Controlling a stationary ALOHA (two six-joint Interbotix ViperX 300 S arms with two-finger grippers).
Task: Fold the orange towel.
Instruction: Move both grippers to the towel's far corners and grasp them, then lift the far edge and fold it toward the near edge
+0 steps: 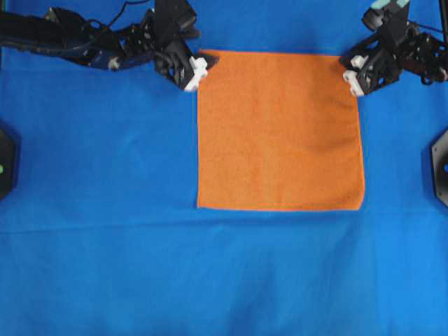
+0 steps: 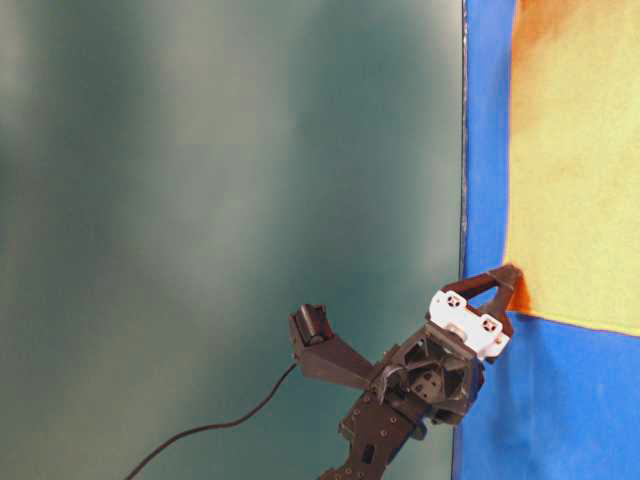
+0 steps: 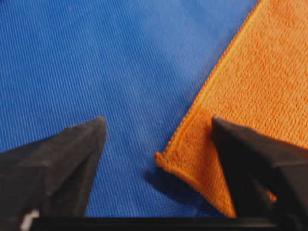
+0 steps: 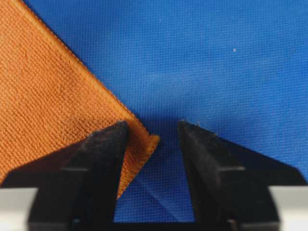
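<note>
The orange towel (image 1: pixel 280 133) lies flat and unfolded on the blue cloth, a square with a stitched edge. My left gripper (image 1: pixel 203 64) is at its far left corner. In the left wrist view the jaws stand open (image 3: pixel 158 120) with the towel corner (image 3: pixel 192 159) between them, slightly raised and casting a shadow. My right gripper (image 1: pixel 350 70) is at the far right corner. It is open too (image 4: pixel 153 124), and the towel tip (image 4: pixel 144 144) lies between its fingers. The table-level view shows a gripper (image 2: pixel 495 290) at one towel (image 2: pixel 575 170) corner.
A blue cloth (image 1: pixel 105 245) covers the whole table around the towel. Black mounts sit at the left edge (image 1: pixel 5 161) and the right edge (image 1: pixel 441 164). Both arm bodies stretch along the far edge. A cable (image 2: pixel 220 425) hangs beside the arm in the table-level view.
</note>
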